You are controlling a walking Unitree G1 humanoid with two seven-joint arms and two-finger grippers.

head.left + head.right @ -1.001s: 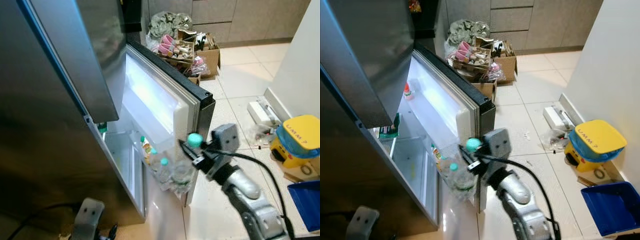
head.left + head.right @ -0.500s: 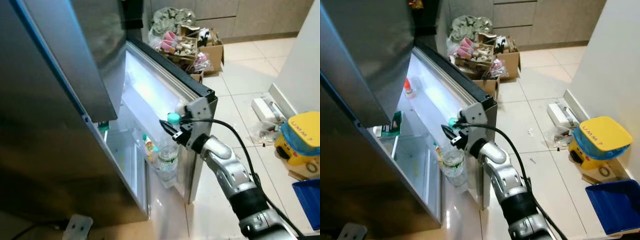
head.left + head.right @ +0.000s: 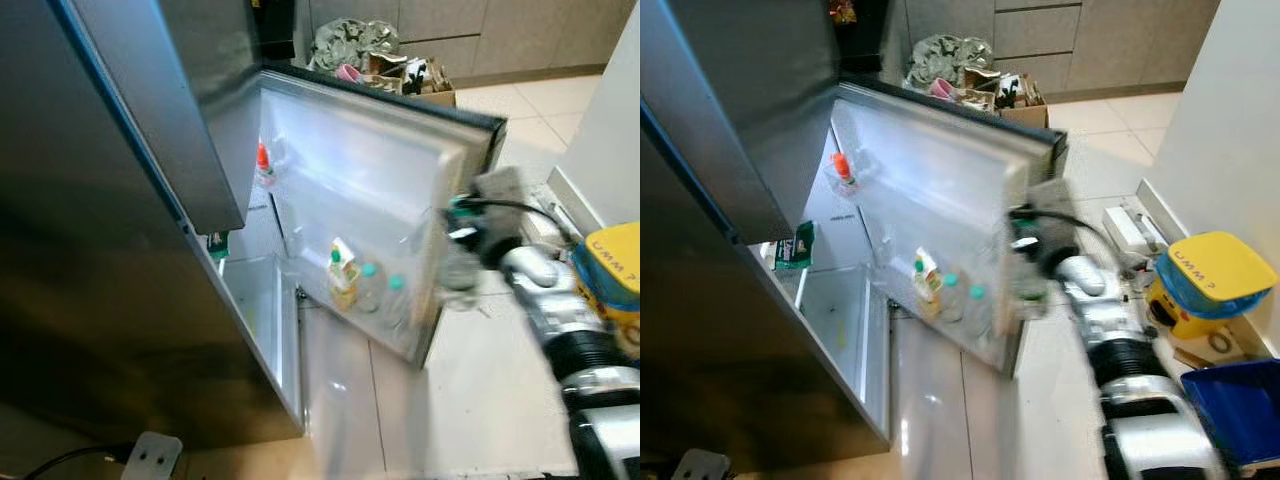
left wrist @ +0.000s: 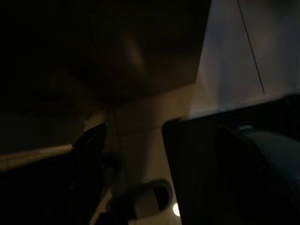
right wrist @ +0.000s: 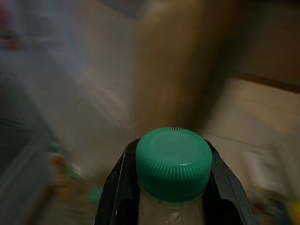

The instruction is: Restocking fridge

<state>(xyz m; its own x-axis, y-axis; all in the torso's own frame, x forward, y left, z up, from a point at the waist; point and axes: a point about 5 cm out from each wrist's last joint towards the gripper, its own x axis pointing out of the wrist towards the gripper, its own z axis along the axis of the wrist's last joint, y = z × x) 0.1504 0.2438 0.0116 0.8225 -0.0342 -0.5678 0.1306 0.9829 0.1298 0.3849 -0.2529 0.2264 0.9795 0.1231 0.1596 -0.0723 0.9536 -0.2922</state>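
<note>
Open fridge door (image 3: 360,190) at frame centre, its shelf already holding a juice carton (image 3: 343,270) and two capped bottles. At right, the right gripper (image 5: 168,187) is clamped on a green-capped water bottle (image 5: 173,164) beside the door's edge, not yet shelved; left gripper's fingers too dark to judge

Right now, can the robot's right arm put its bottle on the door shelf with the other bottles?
Probably not straight away. The right gripper, shut on the green-capped bottle, sits past the outer edge of the fridge door, while the door shelf is on the inner side. It would likely have to swing around that edge first.
</note>
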